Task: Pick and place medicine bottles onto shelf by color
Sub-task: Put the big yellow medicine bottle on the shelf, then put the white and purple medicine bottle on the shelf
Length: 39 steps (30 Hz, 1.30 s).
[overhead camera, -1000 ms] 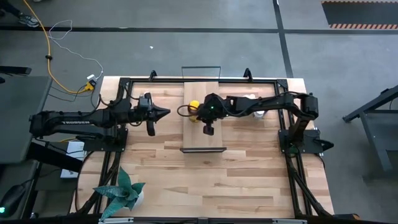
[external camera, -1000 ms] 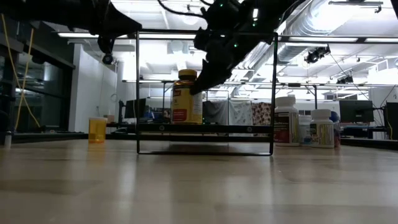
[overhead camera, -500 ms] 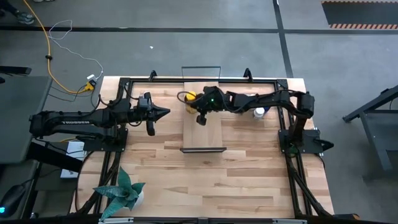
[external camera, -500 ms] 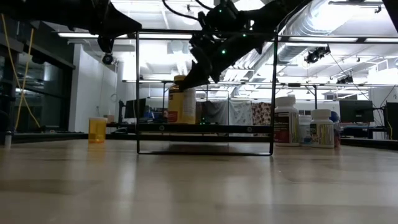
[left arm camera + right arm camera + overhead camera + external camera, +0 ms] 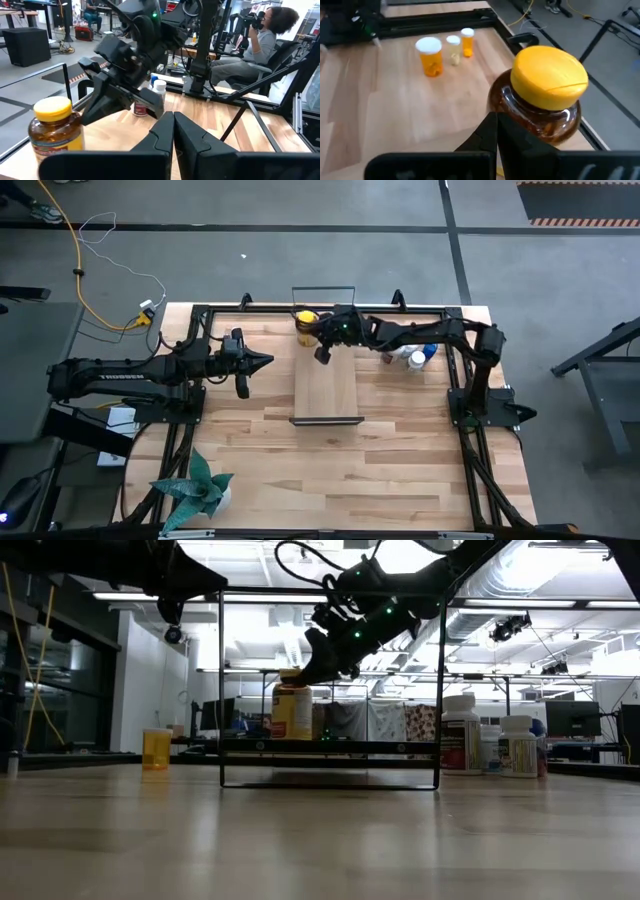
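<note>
Desk: Since a second ago, what is changing on the shelf [image 5: 327, 385]?

Photographer: Over that second the amber bottle with the yellow cap [image 5: 306, 326] is travelling from the middle of the board's far half out to its far left corner, and the right gripper [image 5: 322, 354] is swinging along with it toward the table's back edge. The bottle is now standing upright at that corner, and the closed fingers are sitting right beside it; the right wrist view is showing them pressed together with the yellow cap just ahead of the tips (whether they are touching the glass I cannot tell).

Desk: Is that claw holding anything?

Photographer: No, its fingers are lying flat against each other with nothing between them.

Desk: And the other arm?

Photographer: The left gripper [image 5: 262, 361] is waiting to the left of the shelf, its fingers shut too and carrying nothing, pointing toward the board.

Desk: Where are the rest of the bottles?

Photographer: White bottles [image 5: 459, 734] and a blue-capped one [image 5: 428, 353] are standing on the wooden table [image 5: 380, 460] to the right of the shelf, near the right arm. Small orange bottles with white caps [image 5: 431, 56] are grouped on the tabletop to the shelf's left. A person is sitting beyond the table in the left wrist view.
</note>
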Tool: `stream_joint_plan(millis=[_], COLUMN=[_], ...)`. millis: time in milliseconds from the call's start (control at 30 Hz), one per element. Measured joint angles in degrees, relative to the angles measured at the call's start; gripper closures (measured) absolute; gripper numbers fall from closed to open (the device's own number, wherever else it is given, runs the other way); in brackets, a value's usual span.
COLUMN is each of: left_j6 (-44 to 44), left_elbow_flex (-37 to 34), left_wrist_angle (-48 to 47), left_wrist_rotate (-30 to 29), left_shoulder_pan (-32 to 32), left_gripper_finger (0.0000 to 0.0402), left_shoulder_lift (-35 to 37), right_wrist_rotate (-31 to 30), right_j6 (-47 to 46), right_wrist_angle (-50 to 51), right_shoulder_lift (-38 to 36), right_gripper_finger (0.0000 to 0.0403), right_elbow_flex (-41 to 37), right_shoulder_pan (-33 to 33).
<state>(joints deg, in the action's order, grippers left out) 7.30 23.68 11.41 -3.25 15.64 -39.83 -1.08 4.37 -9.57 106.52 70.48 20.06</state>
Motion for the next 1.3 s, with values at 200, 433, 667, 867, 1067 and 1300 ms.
stream_joint_plan(millis=[200,433,667,867,1067,1300], left_j6=[0.0,0.0,-0.9,-0.9,0.0,0.1], left_elbow_flex=[0.0,0.0,0.0,0.0,0.0,0.0], left_wrist_angle=[0.0,0.0,-1.4,-2.5,-3.9,-5.7], left_wrist_rotate=[0.0,-0.7,-0.7,-0.7,-0.7,-0.7], left_shoulder_pan=[0.0,0.0,0.0,0.0,0.0,0.0], left_gripper_finger=[0.0401,0.0401,0.0401,0.0401,0.0401,0.0401], left_shoulder_lift=[0.0,0.0,0.0,0.0,0.0,0.0], right_wrist_rotate=[-1.3,-5.3,-7.5,-7.8,-11.0,-20.5], right_j6=[-0.9,-0.9,2.0,1.9,-1.5,-10.4], right_wrist_angle=[-1.6,-1.4,8.7,27.3,41.0,54.7], right_shoulder_lift=[0.2,0.2,-5.3,-15.2,-23.0,-27.0], right_gripper_finger=[0.0403,0.0403,0.0403,0.0403,0.0403,0.0402], right_elbow_flex=[0.0,0.0,0.0,0.0,-0.1,-0.2], right_shoulder_pan=[1.7,3.5,3.6,1.6,-3.5,-5.8])
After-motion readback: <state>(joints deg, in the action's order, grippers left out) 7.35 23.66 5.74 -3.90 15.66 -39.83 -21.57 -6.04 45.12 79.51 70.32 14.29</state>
